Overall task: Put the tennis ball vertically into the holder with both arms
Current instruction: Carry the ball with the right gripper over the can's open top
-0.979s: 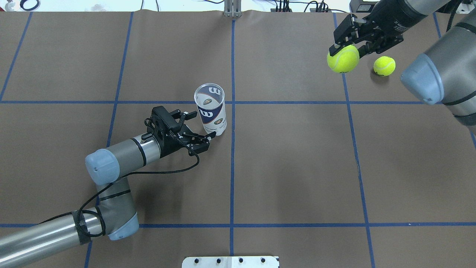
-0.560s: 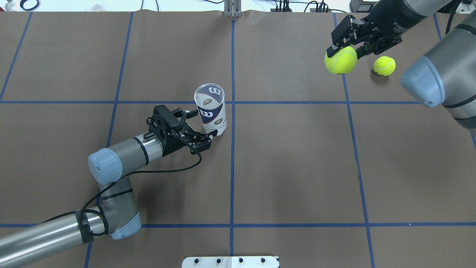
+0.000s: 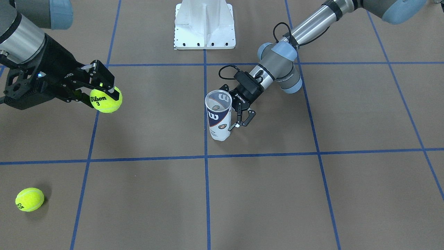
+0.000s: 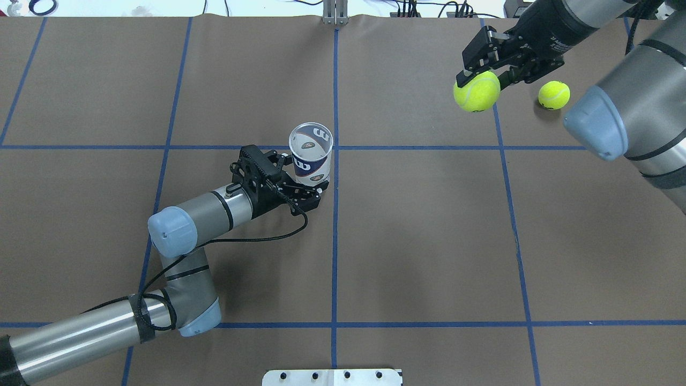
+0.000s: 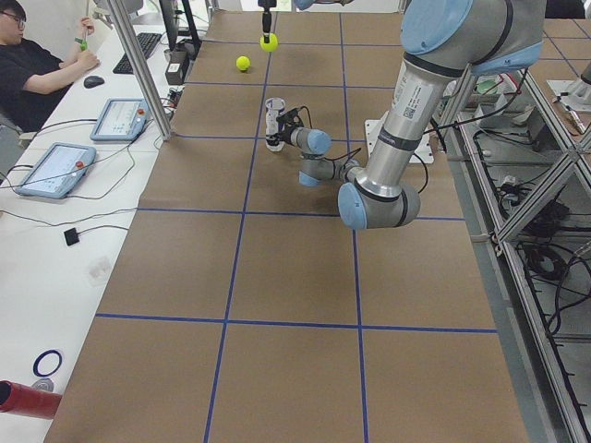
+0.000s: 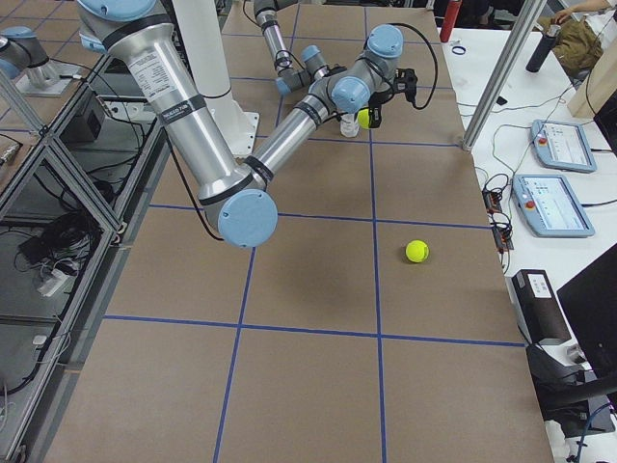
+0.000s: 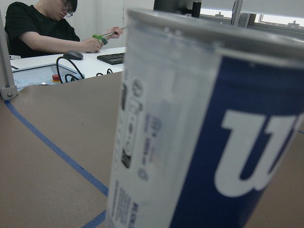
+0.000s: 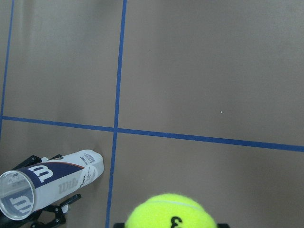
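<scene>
- Table: covered in brown paper and ruled into squares by blue tape.
- Right arm: reaching in from the right edge toward the far right corner, wrist raised above the paper.
- Left arm: coming in from the near left, elbow bent, forearm low and pointing right toward the middle.
- White pedestal base: at the near edge on the centre tape line, well apart from everything else.
- Holder: standing upright on the paper near the table's middle, just left of the centre line and just on the near side of the far cross line, open mouth up.
- Left gripper: down at the holder's lower part, jaws spread wide with one finger either side of the can. Can fills the left wrist view. Not seen to be clamped on it.
- Right gripper: closed on a tennis ball from above, well apart from the holder, far off to its right.
- Tennis ball: yellow-green, pinched between the fingers, hanging clear of the paper above a blue line.
- Second ball: lying loose on the table, to the right of the held one.
</scene>
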Controlling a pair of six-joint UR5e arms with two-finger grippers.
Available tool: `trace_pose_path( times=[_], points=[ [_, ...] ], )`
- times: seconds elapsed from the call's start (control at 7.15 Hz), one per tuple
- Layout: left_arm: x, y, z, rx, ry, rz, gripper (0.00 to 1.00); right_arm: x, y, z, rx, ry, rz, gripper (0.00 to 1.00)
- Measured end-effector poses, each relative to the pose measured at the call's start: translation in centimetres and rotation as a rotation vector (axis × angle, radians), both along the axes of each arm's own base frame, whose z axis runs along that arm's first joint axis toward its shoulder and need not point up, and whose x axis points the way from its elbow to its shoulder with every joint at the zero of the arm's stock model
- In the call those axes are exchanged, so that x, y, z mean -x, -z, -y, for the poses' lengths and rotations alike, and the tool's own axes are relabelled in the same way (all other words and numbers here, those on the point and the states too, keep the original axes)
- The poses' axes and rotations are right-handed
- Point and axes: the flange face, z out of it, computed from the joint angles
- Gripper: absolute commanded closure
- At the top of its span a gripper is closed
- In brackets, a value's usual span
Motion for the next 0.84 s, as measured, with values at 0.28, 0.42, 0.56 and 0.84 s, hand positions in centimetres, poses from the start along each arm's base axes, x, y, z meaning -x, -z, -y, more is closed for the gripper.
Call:
trace_pose_path(
  times=[0.28, 0.42, 0.56, 0.84],
  points=[
    [0.3, -0.1, 0.6, 0.001, 0.011, 0.003, 0.01, 2.0, 2.5, -0.7, 0.018, -0.009, 0.014, 1.0],
    [0.4, -0.3, 0.9, 0.003, 0.016, 0.008, 0.01, 2.8, 3.7, -1.1, 0.024, -0.012, 0.022, 1.0],
    [0.4, -0.6, 1.0, 0.006, 0.02, 0.013, 0.01, 3.7, 4.7, -1.5, 0.028, -0.01, 0.03, 1.0],
    [0.2, -1.0, 1.0, 0.01, 0.02, 0.019, 0.01, 5.9, 7.2, -2.6, 0.027, -0.008, 0.044, 1.0]
  ],
)
